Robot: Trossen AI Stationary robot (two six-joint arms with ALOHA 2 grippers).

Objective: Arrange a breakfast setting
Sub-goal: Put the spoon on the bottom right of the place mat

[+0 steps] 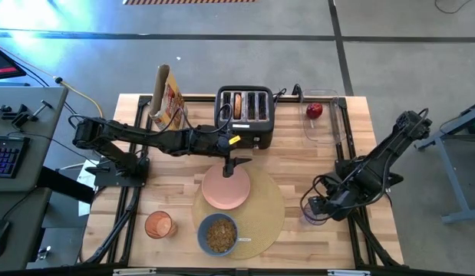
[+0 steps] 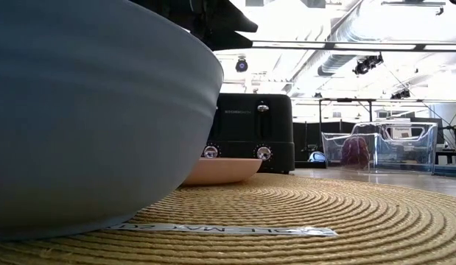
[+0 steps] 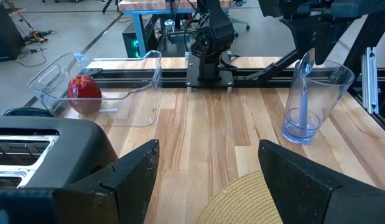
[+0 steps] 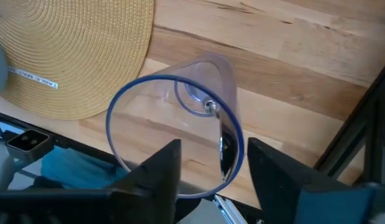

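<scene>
My left gripper (image 1: 235, 165) is open and empty above the far edge of the pink plate (image 1: 225, 188), just in front of the black toaster (image 1: 245, 115). The plate and the blue bowl (image 1: 218, 234) rest on the round tan placemat (image 1: 260, 211). The bagel (image 1: 237, 106) stands in a toaster slot. The red apple (image 1: 315, 110) lies in a clear container (image 3: 127, 81). The orange cup (image 1: 159, 225) stands at the near left. My right gripper (image 4: 214, 171) is open over the clear purplish glass (image 4: 173, 124), which stands on the table; one finger is over its mouth and one is outside its rim. A thin metal thing (image 4: 209, 107), perhaps the spoon, is inside the glass.
The tall cereal box (image 1: 166, 96) stands at the far left, beside the toaster. The left arm lies across the table's far half. The glass (image 1: 310, 215) is close to the placemat's right edge and the table's near right corner. Bare wood lies between the placemat and the container.
</scene>
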